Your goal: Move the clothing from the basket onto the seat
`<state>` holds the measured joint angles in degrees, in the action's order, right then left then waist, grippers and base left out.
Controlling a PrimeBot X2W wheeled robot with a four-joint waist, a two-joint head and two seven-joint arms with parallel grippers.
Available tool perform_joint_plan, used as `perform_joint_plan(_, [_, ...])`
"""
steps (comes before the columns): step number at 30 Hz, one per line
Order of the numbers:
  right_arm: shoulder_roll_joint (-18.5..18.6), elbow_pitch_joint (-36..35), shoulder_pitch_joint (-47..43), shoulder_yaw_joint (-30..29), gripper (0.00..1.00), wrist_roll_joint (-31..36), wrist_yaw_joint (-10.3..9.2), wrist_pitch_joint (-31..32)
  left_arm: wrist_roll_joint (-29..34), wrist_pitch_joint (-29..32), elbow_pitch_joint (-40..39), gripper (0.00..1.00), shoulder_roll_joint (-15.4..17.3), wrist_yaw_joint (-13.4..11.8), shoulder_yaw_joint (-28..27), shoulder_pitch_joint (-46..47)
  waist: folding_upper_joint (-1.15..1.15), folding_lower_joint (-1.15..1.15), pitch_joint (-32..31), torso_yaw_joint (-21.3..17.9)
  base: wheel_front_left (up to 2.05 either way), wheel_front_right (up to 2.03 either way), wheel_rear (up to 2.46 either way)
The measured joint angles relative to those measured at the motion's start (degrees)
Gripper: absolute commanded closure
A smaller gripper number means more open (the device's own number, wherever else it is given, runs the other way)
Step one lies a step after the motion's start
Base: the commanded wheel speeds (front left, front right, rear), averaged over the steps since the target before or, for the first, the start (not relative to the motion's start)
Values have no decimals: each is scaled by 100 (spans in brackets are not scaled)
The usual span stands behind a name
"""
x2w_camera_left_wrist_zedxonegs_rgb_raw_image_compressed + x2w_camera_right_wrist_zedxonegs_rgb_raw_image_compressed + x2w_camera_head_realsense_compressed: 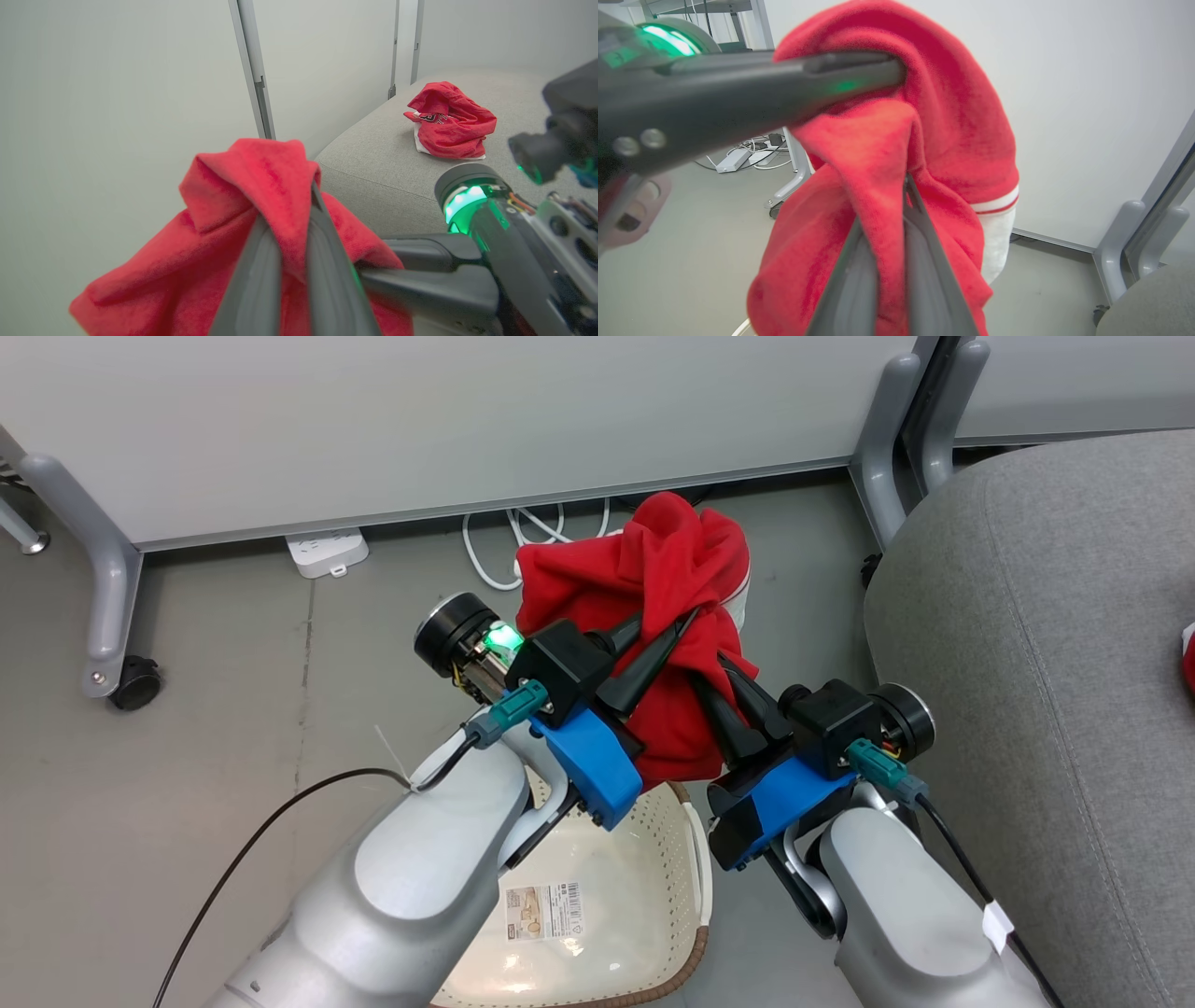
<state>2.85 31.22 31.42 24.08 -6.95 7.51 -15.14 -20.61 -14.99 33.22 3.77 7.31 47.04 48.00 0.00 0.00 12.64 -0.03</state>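
A bright red garment [653, 607] with white trim hangs in the air above the basket [611, 859], held by both grippers. My left gripper [667, 635] is shut on a fold of it [280, 186]. My right gripper [724, 686] is shut on another fold [896, 154], just right of the left one. The cream basket sits on the floor under my arms, its inside bare except for a barcode sticker [546, 910]. A second red garment [448, 121] lies crumpled on the grey seat [1046, 663], its edge showing at the head view's right border [1187, 658].
White partition panels on grey wheeled legs [103, 597] stand behind. A power strip [327, 551] and white cables [523, 532] lie on the floor by the panel. The seat fills the right side.
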Motion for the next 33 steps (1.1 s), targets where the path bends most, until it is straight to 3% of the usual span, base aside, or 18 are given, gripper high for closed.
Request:
perform_joint_plan(2, [0, 1, 2, 1, 100, -3, 0, -1, 1, 0, -1, 100, -3, 0, -2, 0, 0, 0, 4, 3, 0, 0, 0])
perform_joint_plan(3, [0, 1, 4, 1, 100, -8, 0, -1, 1, 0, -1, 93, -3, 0, -7, 0, 0, 0, 4, 3, 0, 0, 0])
perform_joint_plan(4, [0, 2, 5, 1, 100, -9, 0, -1, 1, 0, -1, 52, -5, 0, -11, 0, 0, 0, 3, 4, 0, 0, 0])
perform_joint_plan(5, [0, 3, 7, 0, 100, -13, 0, -1, 1, 0, 0, 0, -9, 0, -15, 0, 0, 0, 2, 6, 0, 0, 0])
perform_joint_plan(22, [-1, -5, 14, -127, 100, -68, 0, 0, 102, -1, 25, 0, -32, -1, -136, -1, 0, 0, 39, -72, 0, 0, 0])
perform_joint_plan(33, [0, -126, 32, -648, 100, -68, 0, 0, 174, -5, -65, 0, 78, -1, -154, -15, 0, 0, 205, -628, 0, 0, 0])
